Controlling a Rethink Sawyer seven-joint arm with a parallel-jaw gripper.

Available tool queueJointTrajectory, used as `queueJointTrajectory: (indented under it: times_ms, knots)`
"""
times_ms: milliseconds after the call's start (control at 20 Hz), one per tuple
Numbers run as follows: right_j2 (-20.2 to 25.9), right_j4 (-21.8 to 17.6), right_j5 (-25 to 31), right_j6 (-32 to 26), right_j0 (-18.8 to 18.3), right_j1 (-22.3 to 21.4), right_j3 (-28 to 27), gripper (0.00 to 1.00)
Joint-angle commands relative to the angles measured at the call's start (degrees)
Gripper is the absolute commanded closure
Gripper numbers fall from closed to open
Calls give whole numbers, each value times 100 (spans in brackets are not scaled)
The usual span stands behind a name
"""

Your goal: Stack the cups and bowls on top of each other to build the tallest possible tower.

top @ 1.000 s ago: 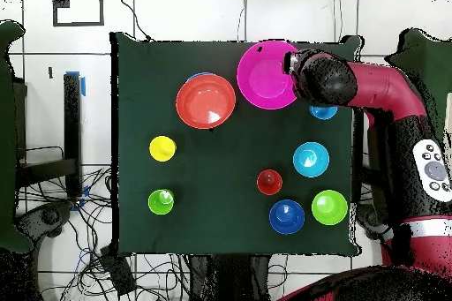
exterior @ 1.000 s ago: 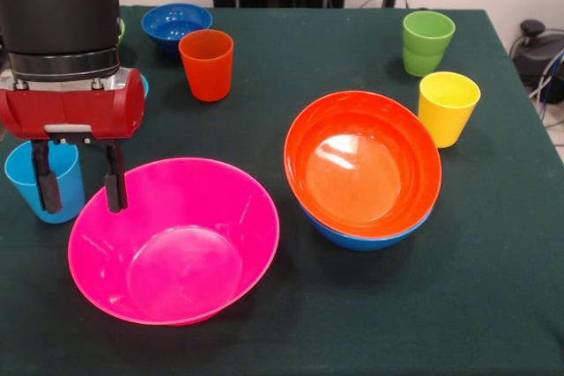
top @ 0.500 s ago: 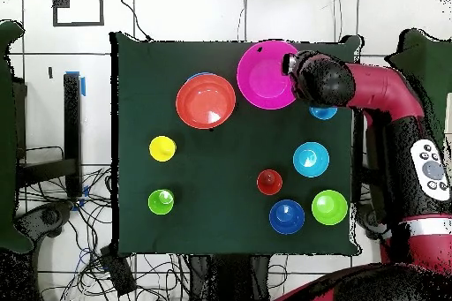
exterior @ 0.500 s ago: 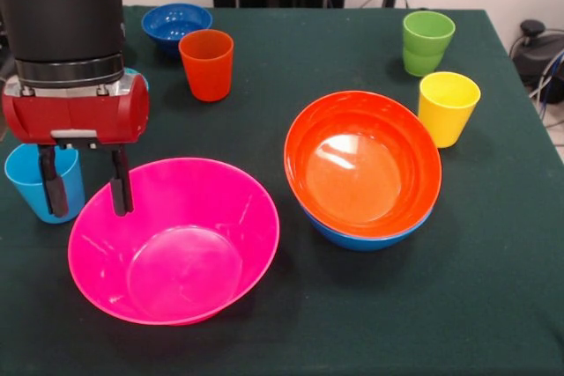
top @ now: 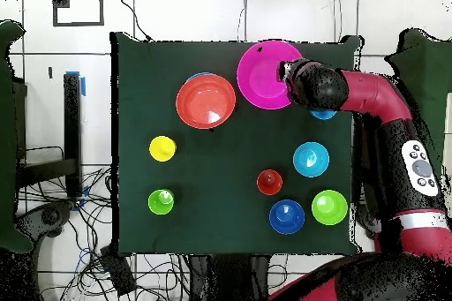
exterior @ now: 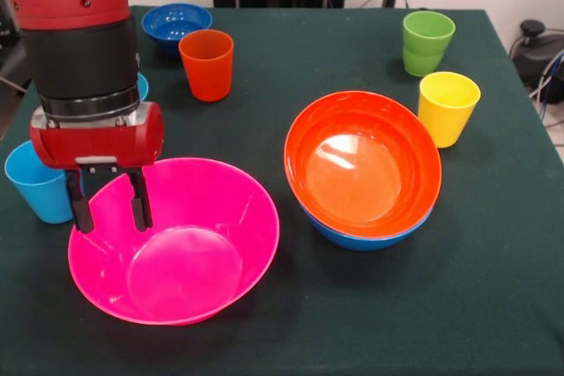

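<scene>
Bowls first: we see the pink bowl [exterior: 174, 239] sitting empty at the table's [exterior: 493, 305] near side, apart from the orange bowl [exterior: 362, 163], which nests inside the blue bowl [exterior: 352, 235] and is itself empty. We find the gripper [exterior: 110, 207] spread, both fingertips over the pink bowl's inside, near the rim, next to the light blue cup [exterior: 40, 184]. The orange cup [exterior: 207, 63], green cup [exterior: 426, 41] and yellow cup [exterior: 448, 107] stand separately, empty. From overhead, the gripper [top: 287, 74] meets the pink bowl's [top: 265, 72] edge.
</scene>
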Motion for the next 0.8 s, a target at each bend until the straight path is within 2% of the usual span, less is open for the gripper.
queueJointTrajectory:
  times_ms: [50, 300, 650, 800]
  knots:
    - [-17, -152, 297, -1143, 14, 783, -703, 0]
    - [91, -124, 573, -1473, 50, 1168, -1357, 0]
    - [284, -224, 1018, -1875, 384, 1909, -2645, 0]
    - [351, -238, 1299, -2032, 451, 2015, -3011, 0]
